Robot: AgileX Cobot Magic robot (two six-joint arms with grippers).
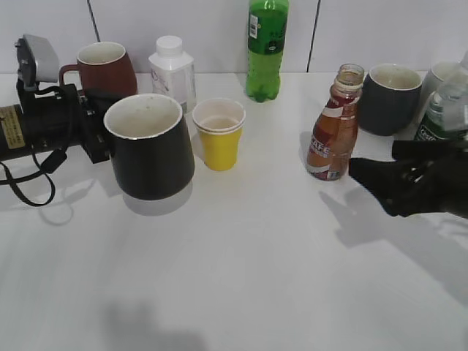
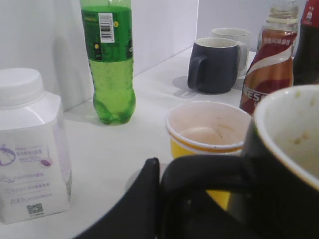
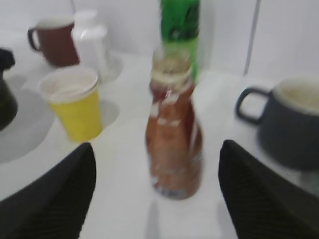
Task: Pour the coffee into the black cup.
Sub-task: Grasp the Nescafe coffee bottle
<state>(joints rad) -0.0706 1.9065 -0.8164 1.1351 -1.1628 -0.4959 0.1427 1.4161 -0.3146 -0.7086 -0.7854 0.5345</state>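
Note:
The black cup point(image 1: 151, 146) is held up left of centre above the white table, white inside. My left gripper point(image 1: 95, 135) is shut on its loop handle point(image 2: 209, 172); the cup's rim fills the right of the left wrist view point(image 2: 284, 129). The coffee bottle point(image 1: 334, 134), uncapped, with an orange-red CAFE label, stands upright at the right. It also shows in the right wrist view point(image 3: 173, 139), ahead of and between my open fingers. My right gripper point(image 1: 365, 174) is open, just right of the bottle and apart from it.
A yellow paper cup point(image 1: 219, 134) stands between the cup and the bottle. Behind are a maroon mug point(image 1: 102, 69), a white bottle point(image 1: 172, 71), a green soda bottle point(image 1: 266, 47), a dark grey mug point(image 1: 389, 99) and a water bottle point(image 1: 446, 110).

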